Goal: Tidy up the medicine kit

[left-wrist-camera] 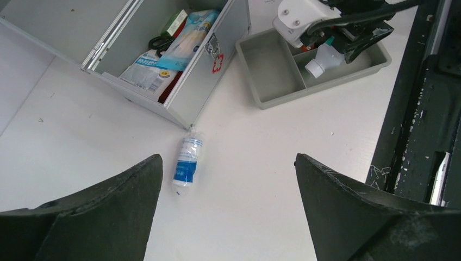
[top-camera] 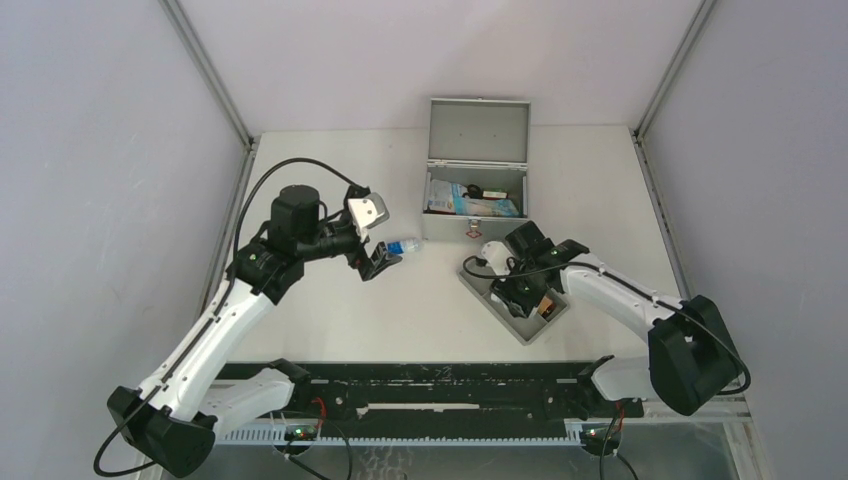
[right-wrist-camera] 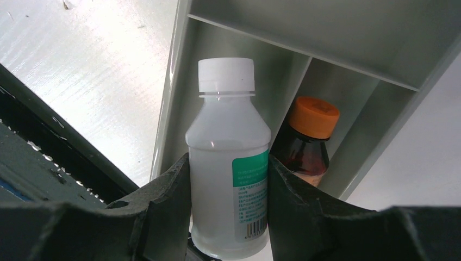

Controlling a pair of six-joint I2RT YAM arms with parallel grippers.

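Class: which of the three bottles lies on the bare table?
The small blue-labelled bottle by the medicine kit; the right gripper holds the white-capped bottle, the orange-capped bottle sits in the tray.

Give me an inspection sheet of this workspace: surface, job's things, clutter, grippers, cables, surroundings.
Surface: white table, a few small specks.
Job's things: grey metal medicine kit, lid open, packets inside; shallow grey three-compartment tray in front of it, holding a brown orange-capped bottle.
Clutter: small clear blue-labelled bottle lying loose by the kit's corner.
Grippers: left gripper open and empty above the small bottle; right gripper shut on a translucent white-capped bottle over the tray.
Cables: black cable looping over the left arm; another by the right wrist.
Surroundings: pale walls, metal frame posts, black rail at the near edge.
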